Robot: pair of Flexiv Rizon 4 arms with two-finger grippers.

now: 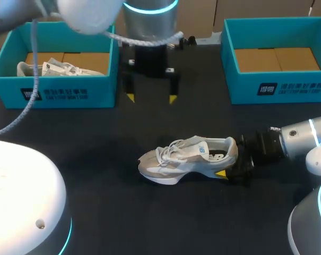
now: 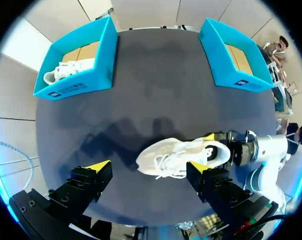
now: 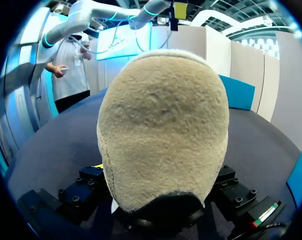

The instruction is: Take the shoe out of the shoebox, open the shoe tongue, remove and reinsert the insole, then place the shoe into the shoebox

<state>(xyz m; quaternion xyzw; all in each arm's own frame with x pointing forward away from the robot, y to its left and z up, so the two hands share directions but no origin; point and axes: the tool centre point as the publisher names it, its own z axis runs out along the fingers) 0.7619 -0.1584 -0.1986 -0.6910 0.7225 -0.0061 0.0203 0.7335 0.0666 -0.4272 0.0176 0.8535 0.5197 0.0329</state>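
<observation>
Lying shoe [image 1: 188, 159]: on its sole at the counter's [image 1: 96, 175] middle, toe toward the left edge, heel toward the right.
Right end effector [image 1: 228, 163]: clamped on the shoe's heel, one finger on either side.
Left end effector [image 1: 151, 98]: fingers spread wide, empty, above the far middle.
Left shoebox [image 1: 70, 90]: far left corner, second shoe [image 1: 59, 69] inside.
Right shoebox [image 1: 277, 87]: far right corner.

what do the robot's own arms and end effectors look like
The left arm and right arm are rounded white and silver-grey tubes with glowing cyan rings at the joints. A pale braided cable runs along the left one. The black, blocky left end effector and right end effector each have two fingers with bright yellow tips.
</observation>
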